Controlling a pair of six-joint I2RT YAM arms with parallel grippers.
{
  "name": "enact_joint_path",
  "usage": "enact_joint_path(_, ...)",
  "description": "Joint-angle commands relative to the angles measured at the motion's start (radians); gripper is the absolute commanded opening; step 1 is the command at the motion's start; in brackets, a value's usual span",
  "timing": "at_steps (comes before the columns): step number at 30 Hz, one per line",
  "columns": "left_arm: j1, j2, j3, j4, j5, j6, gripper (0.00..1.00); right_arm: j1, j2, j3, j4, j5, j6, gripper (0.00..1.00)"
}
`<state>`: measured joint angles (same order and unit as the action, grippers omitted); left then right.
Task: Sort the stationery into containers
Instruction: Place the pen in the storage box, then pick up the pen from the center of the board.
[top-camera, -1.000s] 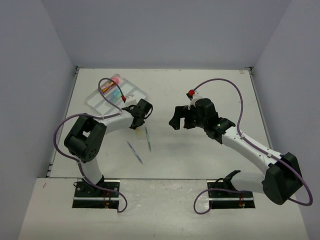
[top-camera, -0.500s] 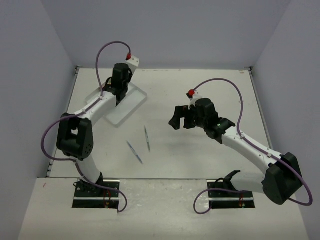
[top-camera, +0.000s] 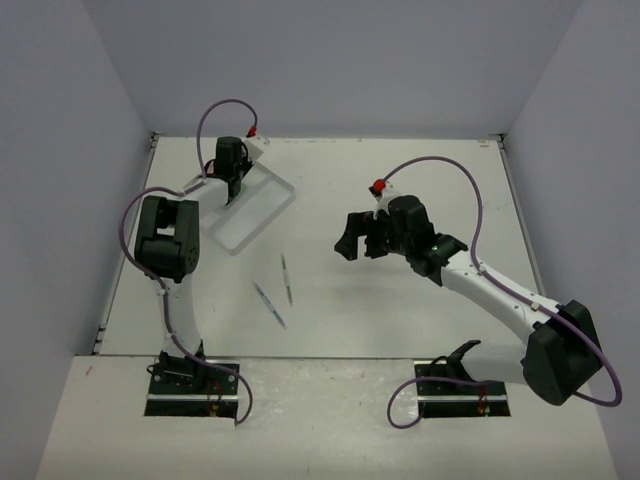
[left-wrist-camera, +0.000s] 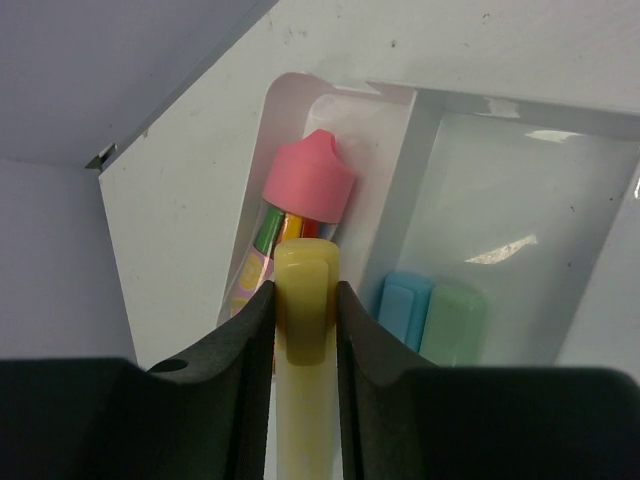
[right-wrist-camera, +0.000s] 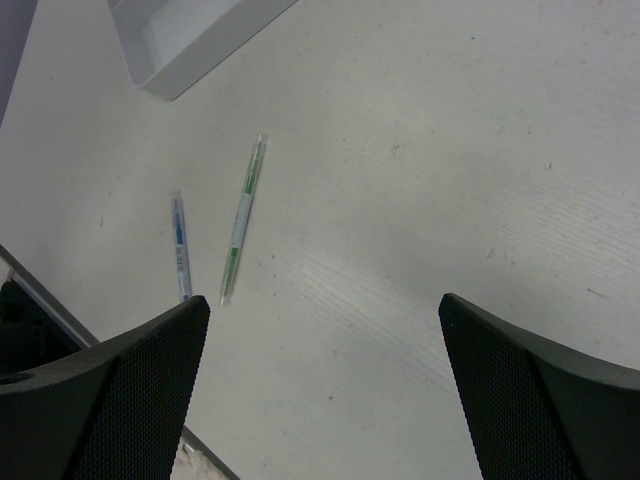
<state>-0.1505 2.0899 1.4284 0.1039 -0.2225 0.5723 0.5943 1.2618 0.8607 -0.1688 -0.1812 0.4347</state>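
Item 1, L gripper (left-wrist-camera: 305, 300): you're clamping it on the yellow highlighter (left-wrist-camera: 303, 400), which is hanging over the tray's (left-wrist-camera: 420, 130) outer compartment, above the pink-capped tube (left-wrist-camera: 308, 190) lying there. Contact betw. the two: can't tell.
Item 2, compartment beside it: blue cap (left-wrist-camera: 403, 310) and green cap (left-wrist-camera: 455, 318) are lying side by side.
Item 3, R gripper (right-wrist-camera: 322, 302): you're hovering it over the table (right-wrist-camera: 450, 150), jaws wide apart, gripping nothing.
Item 4: green pen (right-wrist-camera: 243, 220) and blue pen (right-wrist-camera: 180, 245) are lying loose on the table, near each other, outside the tray.
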Motion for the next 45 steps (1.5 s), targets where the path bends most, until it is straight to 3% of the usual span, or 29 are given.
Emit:
enact_joint_path(1,0.009,-0.017,0.015,0.019,0.049,-0.026,0.16,0.013,0.044,0.066,0.021,-0.037,-0.002,0.99)
enact_joint_path(5,0.009,-0.034,0.021,-0.037,0.079,-0.045,0.45,0.065,0.094,0.13,-0.024,0.025,0.009,0.99)
enact_joint_path(12,0.009,-0.077,0.082,-0.221,0.155,-0.119,0.67,0.208,0.275,0.291,-0.126,0.128,0.061,0.96)
enact_joint_path(14,0.009,-0.114,0.131,-0.281,0.167,-0.201,0.75,0.24,0.357,0.364,-0.175,0.156,0.079,0.93)
enact_joint_path(15,0.008,-0.139,0.142,-0.308,0.167,-0.257,0.82,0.259,0.41,0.411,-0.206,0.173,0.085,0.92)
enact_joint_path(16,0.009,-0.165,0.142,-0.325,0.132,-0.327,0.96,0.269,0.487,0.478,-0.23,0.178,0.09,0.91)
enact_joint_path(17,0.011,-0.195,0.141,-0.338,0.12,-0.402,1.0,0.278,0.521,0.505,-0.251,0.198,0.096,0.9)
enact_joint_path(19,0.012,-0.288,0.112,-0.381,0.08,-0.711,1.0,0.298,0.594,0.556,-0.298,0.202,0.104,0.86)
enact_joint_path(21,0.012,-0.395,0.057,-0.42,0.083,-0.91,1.0,0.307,0.647,0.597,-0.335,0.23,0.114,0.8)
enact_joint_path(26,0.011,-0.655,-0.188,-0.352,0.14,-1.141,1.0,0.338,0.727,0.665,-0.387,0.269,0.115,0.7)
enact_joint_path(29,0.012,-0.793,-0.327,-0.312,0.133,-1.146,1.0,0.343,0.789,0.679,-0.41,0.301,0.116,0.61)
enact_joint_path(38,0.012,-0.894,-0.437,-0.33,0.116,-1.088,1.0,0.357,0.871,0.735,-0.449,0.329,0.118,0.55)
enact_joint_path(43,0.011,-0.917,-0.475,-0.316,0.207,-1.117,1.0,0.358,0.909,0.752,-0.508,0.411,0.107,0.22)
enact_joint_path(44,0.011,-0.927,-0.483,-0.316,0.208,-1.12,1.0,0.358,0.912,0.751,-0.511,0.412,0.105,0.21)
enact_joint_path(45,0.011,-0.946,-0.491,-0.318,0.216,-1.12,1.0,0.357,0.914,0.741,-0.515,0.424,0.101,0.09)
